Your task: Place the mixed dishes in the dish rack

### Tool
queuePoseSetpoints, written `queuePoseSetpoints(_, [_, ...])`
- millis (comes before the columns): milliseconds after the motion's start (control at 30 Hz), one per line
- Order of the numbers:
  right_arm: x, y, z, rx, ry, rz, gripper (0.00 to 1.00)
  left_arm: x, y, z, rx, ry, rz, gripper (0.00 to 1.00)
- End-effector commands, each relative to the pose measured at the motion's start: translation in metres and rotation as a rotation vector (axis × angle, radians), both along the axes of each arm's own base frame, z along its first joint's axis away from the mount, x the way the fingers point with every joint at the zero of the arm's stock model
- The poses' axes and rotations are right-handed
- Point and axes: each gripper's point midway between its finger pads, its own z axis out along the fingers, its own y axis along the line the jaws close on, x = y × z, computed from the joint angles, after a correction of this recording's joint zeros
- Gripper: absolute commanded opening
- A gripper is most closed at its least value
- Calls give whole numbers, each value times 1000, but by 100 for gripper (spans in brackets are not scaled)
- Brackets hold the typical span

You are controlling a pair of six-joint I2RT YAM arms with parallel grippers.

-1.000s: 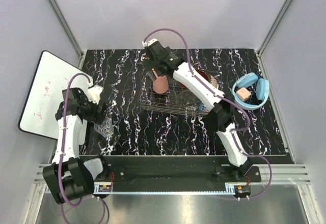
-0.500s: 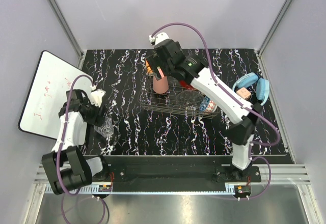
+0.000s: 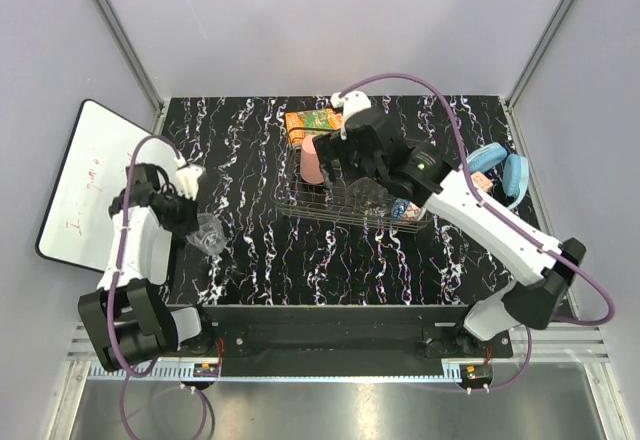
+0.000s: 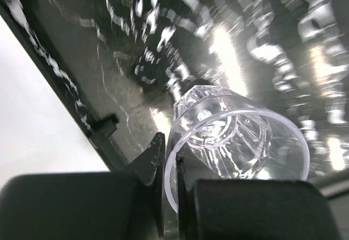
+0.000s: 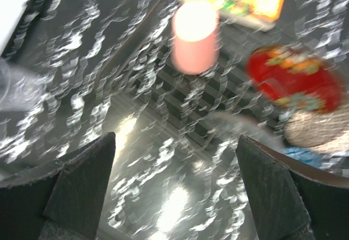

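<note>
My left gripper (image 3: 196,222) is shut on the rim of the clear drinking glass (image 3: 209,236), which lies tilted at the table's left. In the left wrist view its jaws pinch the wall of the glass (image 4: 234,136) just behind the rim; the left gripper (image 4: 170,188) has one finger inside and one outside. My right gripper (image 3: 338,172) hovers open and empty over the dish rack (image 3: 330,212). The salmon-pink cup (image 3: 311,158) stands in the rack's far left corner. The right wrist view shows the cup (image 5: 195,35), the red floral plate (image 5: 294,76) and a brownish bowl (image 5: 319,128) in the rack.
An orange-green carton (image 3: 313,122) lies just behind the rack. Blue headphones (image 3: 495,175) sit at the right edge. A whiteboard (image 3: 85,185) leans off the table's left side. A blue patterned bowl (image 3: 405,210) sits at the rack's right end.
My left gripper has shut on the glass rim and shifted it slightly up and right. My right arm has swung right, away from the pink cup, which stays in the rack.
</note>
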Motion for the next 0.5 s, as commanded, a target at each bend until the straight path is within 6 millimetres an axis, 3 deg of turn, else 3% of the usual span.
queuePoseSetpoints(0, [-33, 21, 26, 269, 39, 111, 100, 17, -43, 95, -225, -166, -53, 0])
queuePoseSetpoints(33, [-41, 22, 12, 278, 72, 129, 100, 17, -50, 109, -261, -185, -61, 0])
queuePoseSetpoints(67, [-50, 29, 26, 374, 70, 167, 100, 20, -62, 136, -325, -230, -81, 0])
queuePoseSetpoints(100, [-55, 31, 27, 414, 72, 181, 100, 16, -71, 148, -367, -228, -91, 0])
queuePoseSetpoints(133, [-64, 35, 8, 434, 115, 213, 100, 16, -78, 161, -407, -241, -101, 0])
queuePoseSetpoints(167, [-77, 43, 9, 516, 164, 257, 100, 14, -87, 173, -463, -238, -98, 0])
queuePoseSetpoints(200, [-84, 49, 37, 635, 104, 314, 100, 13, -98, 196, -531, -269, -136, 0])
queuePoseSetpoints(233, [-92, 52, 14, 661, 156, 331, 99, 13, -104, 206, -576, -271, -152, 0])
queuePoseSetpoints(267, [-102, 62, 37, 800, 156, 399, 100, 10, -111, 216, -637, -257, -150, 0])
queuePoseSetpoints(300, [-110, 61, 44, 858, 160, 424, 100, 7, -121, 235, -711, -271, -198, 0])
queuePoseSetpoints(333, [-114, 62, 29, 887, 200, 426, 100, 7, -125, 241, -761, -254, -211, 0])
queuePoseSetpoints(367, [-121, 63, 54, 1021, 193, 466, 100, 1, -135, 255, -857, -231, -247, 0])
queuePoseSetpoints(400, [-123, 63, 38, 1060, 231, 456, 100, 0, -138, 259, -901, -213, -261, 0])
queuePoseSetpoints(433, [-126, 63, 44, 1155, 288, 452, 100, 0, -141, 261, -941, -187, -270, 0])
queuePoseSetpoints(467, [-128, 62, 61, 1255, 239, 500, 100, -3, -147, 266, -991, -163, -295, 0])
